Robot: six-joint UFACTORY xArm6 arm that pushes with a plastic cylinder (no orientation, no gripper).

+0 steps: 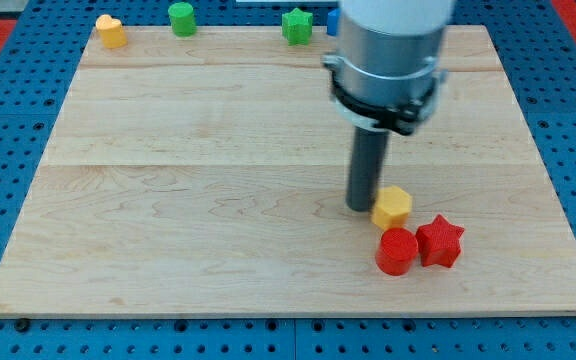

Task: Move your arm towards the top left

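While my tip [361, 207] rests just left of the yellow block [393, 206] at the desk's [188, 190] lower right, the top-left move looks barely begun; no jaws exist.

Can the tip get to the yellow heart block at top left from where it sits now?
Probably yes. My tip rests just left of the yellow hexagon block, and the wooden board between it and the yellow heart block holds no blocks. The green cylinder stands to the right of that line.

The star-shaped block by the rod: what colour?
Red star block, right of my tip, in the camera view.
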